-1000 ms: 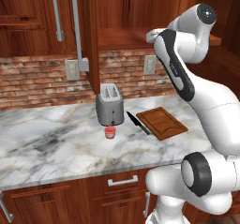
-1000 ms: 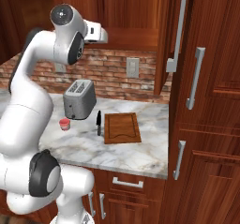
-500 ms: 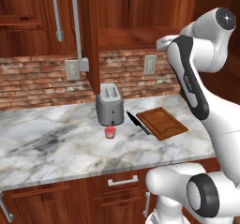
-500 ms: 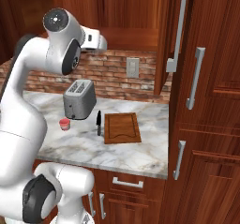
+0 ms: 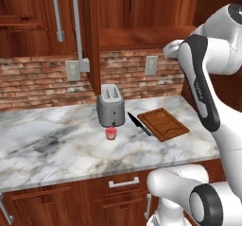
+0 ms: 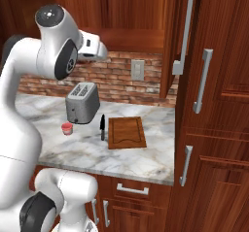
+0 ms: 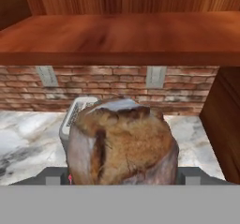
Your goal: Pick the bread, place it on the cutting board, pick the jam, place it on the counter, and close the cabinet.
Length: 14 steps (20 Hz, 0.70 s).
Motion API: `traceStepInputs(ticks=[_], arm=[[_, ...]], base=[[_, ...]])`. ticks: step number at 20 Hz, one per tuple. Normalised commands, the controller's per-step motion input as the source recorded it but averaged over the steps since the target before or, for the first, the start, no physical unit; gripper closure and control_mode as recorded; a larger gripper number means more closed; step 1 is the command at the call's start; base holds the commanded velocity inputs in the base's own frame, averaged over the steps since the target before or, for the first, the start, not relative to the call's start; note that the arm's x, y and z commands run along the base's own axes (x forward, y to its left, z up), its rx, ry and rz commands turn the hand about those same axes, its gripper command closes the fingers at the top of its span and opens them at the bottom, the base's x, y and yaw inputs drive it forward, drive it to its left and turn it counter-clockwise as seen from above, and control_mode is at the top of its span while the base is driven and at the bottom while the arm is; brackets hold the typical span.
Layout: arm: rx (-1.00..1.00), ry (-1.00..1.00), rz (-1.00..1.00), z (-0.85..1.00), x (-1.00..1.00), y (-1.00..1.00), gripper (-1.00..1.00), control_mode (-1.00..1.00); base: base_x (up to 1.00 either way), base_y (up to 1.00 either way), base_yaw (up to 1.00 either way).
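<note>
- Directly ahead of the hand camera, the bread (image 7: 123, 141) sits at the gripper, its mottled brown crust hiding the fingertips; judged from this, the fingers are clamped on the bread.
- From the two base views the hand is raised near the underside of the cabinet (image 5: 137, 12), well above the counter (image 5: 56, 149).
- Key relation: the cutting board (image 5: 163, 123) lies below the held bread and, in the left base view, slightly to the left of the hand. The next move is judged to be a descent onto the board.
- The board's long axis runs from the counter's front edge toward the brick wall (image 6: 121, 75), seen in the right base view at (image 6: 126, 132).
- The board surface is bare wood with a grooved rim; landing room is judged ample for the bun.
- A black-handled knife (image 6: 102, 126) lies just beside the board's toaster-side edge, parallel to it; a drift that way risks contact.
- The toaster (image 5: 110, 105) stands near the knife, apart from the board.
- The jam (image 5: 111, 133) stands on the counter just in front of the toaster, well apart from the board.
- Two cabinet doors stand open, one to the left of the toaster and one to the right of the board; closing is not yet done.
</note>
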Motion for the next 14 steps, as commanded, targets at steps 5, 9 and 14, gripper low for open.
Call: traceStepInputs(ticks=[5,9,14], arm=[[0.0,0.19,0.0,0.0,-0.34,0.0,1.0,-1.0],[0.0,0.18,0.0,-0.05,-0.16,0.0,1.0,-1.0],[0.0,0.17,0.0,-0.11,-0.06,-0.02,1.0,-1.0]], base=[[0.0,0.0,0.0],[0.0,0.0,0.0],[0.0,0.0,0.0]])
